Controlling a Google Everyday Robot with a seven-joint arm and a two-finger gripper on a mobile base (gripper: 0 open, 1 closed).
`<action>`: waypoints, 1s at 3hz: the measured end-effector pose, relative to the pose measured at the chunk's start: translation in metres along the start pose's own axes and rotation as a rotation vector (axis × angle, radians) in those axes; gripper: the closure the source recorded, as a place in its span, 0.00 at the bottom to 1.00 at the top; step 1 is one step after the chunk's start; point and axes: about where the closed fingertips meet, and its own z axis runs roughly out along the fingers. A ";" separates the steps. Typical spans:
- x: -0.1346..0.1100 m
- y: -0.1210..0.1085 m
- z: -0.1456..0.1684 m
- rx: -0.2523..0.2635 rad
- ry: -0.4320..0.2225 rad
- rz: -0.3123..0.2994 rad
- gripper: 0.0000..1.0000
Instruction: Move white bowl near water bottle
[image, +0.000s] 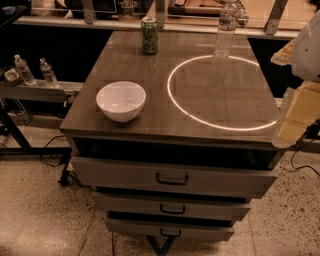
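The white bowl (121, 101) stands upright on the front left of the grey cabinet top (150, 70). The water bottle (226, 29), clear with a white label band, stands at the far right of the top, just beyond a bright ring of reflected light (220, 92). My gripper (296, 116) shows as pale yellowish parts at the right edge of the view, beside the front right corner of the top. It is far to the right of the bowl and touches nothing.
A green drink can (149, 35) stands at the far middle of the top. Two small bottles (36, 71) stand on a low shelf to the left. Three drawers (172, 178) with handles sit below the top, slightly pulled out. Cables lie on the speckled floor.
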 end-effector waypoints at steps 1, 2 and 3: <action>0.000 0.000 0.000 0.000 0.000 0.000 0.00; -0.019 -0.010 0.016 -0.017 -0.028 -0.063 0.00; -0.087 -0.021 0.065 -0.080 -0.125 -0.255 0.00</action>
